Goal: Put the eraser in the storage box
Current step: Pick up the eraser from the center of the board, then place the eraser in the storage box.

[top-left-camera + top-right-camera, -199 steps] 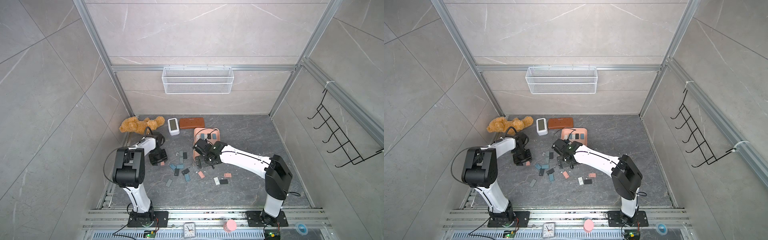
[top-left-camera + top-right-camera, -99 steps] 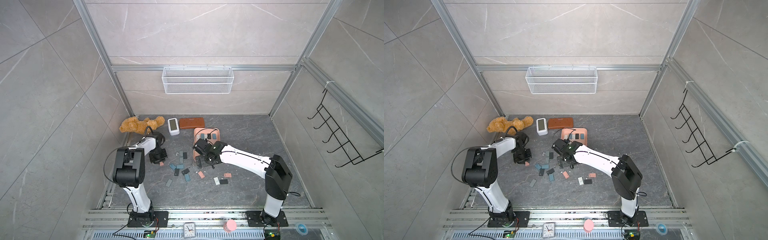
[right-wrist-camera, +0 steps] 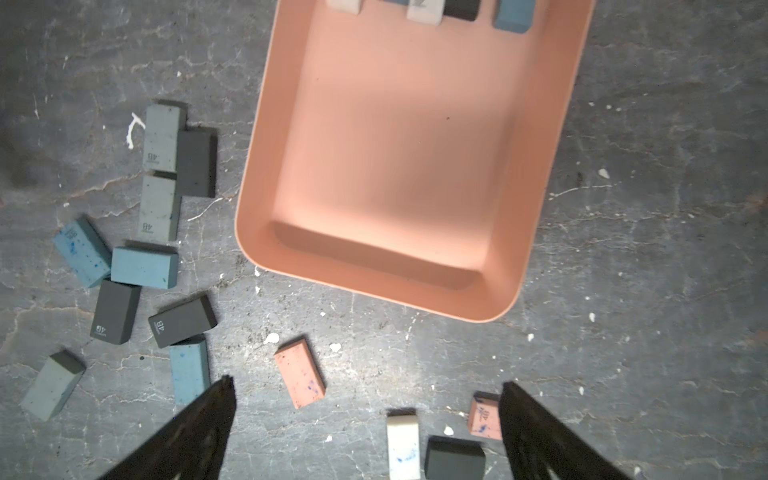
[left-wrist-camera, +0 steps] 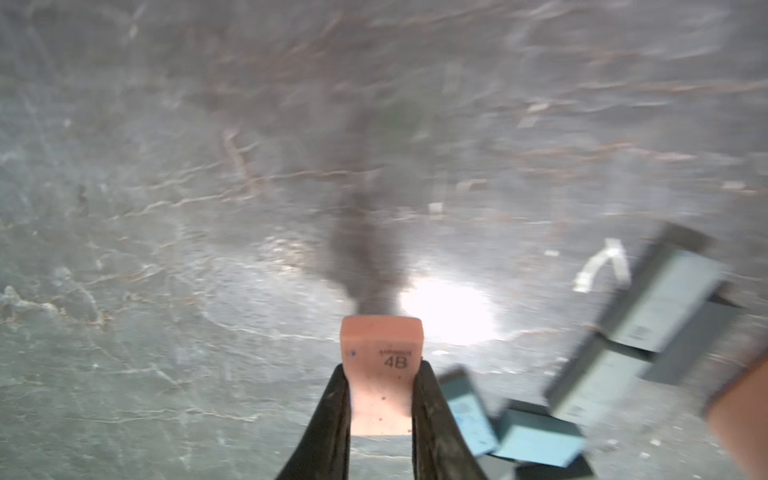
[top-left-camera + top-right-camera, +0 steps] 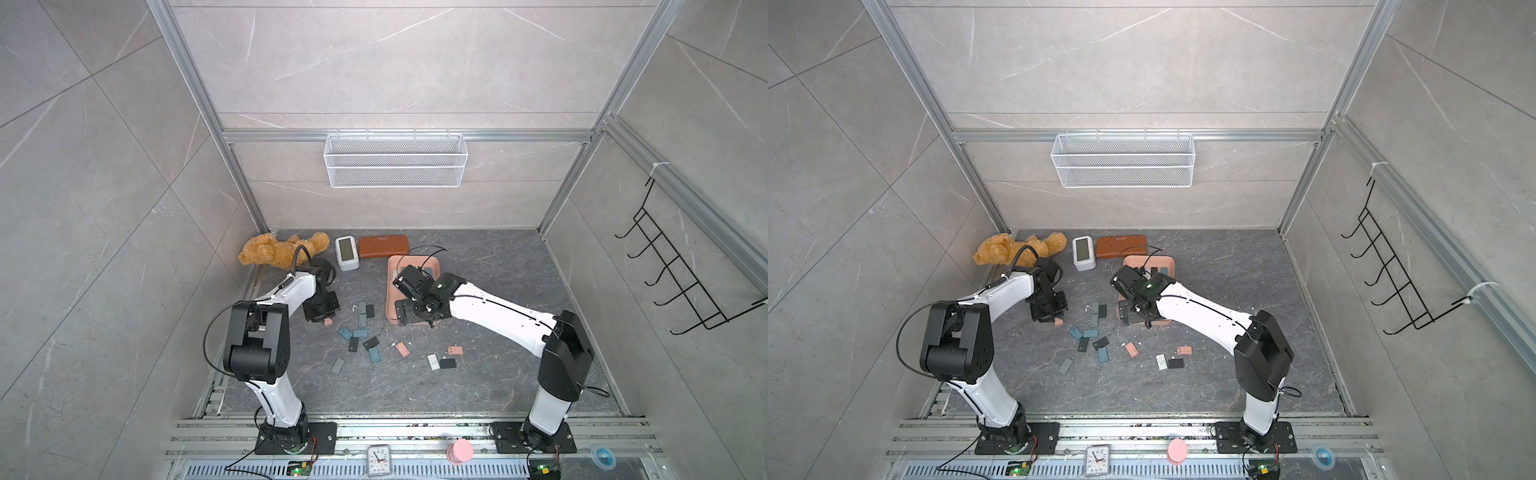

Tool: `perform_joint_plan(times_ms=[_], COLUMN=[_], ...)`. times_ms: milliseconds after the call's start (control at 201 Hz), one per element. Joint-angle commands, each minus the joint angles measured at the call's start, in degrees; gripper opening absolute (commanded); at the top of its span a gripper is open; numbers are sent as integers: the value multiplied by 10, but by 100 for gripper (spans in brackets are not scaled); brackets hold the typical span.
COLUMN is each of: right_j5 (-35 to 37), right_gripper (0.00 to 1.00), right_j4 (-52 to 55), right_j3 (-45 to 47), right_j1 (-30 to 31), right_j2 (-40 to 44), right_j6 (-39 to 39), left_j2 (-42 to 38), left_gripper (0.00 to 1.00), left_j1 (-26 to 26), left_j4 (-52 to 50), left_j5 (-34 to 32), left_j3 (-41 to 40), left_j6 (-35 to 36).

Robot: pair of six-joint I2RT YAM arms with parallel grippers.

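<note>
My left gripper [image 4: 381,370] is shut on a pink eraser [image 4: 382,353] marked 4B, held low over the grey floor. In both top views this gripper [image 5: 322,316] [image 5: 1052,313] sits left of the scattered erasers, with the pink eraser [image 5: 328,321] [image 5: 1059,321] poking out below it. The salmon-pink storage box [image 5: 392,291] [image 5: 1129,261] [image 3: 399,145] lies further right, with a few erasers at its far end. My right gripper [image 3: 368,384] [image 5: 409,313] hangs open and empty over the box's near end.
Several loose erasers [image 5: 358,332] [image 3: 143,266] in blue, grey, black, pink and white lie between the arms. A teddy bear [image 5: 282,251], a white clock [image 5: 347,252] and a brown case [image 5: 382,246] line the back wall. A wire basket [image 5: 395,160] hangs above.
My left jaws have closed on the pink eraser. The right arm has moved up and slightly back with its jaws wide.
</note>
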State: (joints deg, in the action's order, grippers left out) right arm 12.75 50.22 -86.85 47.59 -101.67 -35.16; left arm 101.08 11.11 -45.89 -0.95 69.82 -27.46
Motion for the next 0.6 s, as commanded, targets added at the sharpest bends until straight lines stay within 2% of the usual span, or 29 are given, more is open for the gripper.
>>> perform_joint_plan(times_ms=[0, 164, 443, 597], right_j5=[-32, -64, -67, -67], right_gripper=[100, 100, 100, 100], right_j4=[-3, -10, -3, 0], right_j3=[20, 44, 62, 75], right_j1=[-37, -85, -118, -133], right_j2=[43, 62, 66, 73], right_j6=[2, 7, -21, -33], left_j2=[-8, 38, 157, 208], left_gripper=[17, 17, 17, 17], left_j1=[42, 94, 140, 162], left_j4=[-37, -57, -60, -57], left_j5=[-20, -35, -13, -8], left_j3=[57, 149, 317, 377], left_j6=[-32, -47, -14, -3])
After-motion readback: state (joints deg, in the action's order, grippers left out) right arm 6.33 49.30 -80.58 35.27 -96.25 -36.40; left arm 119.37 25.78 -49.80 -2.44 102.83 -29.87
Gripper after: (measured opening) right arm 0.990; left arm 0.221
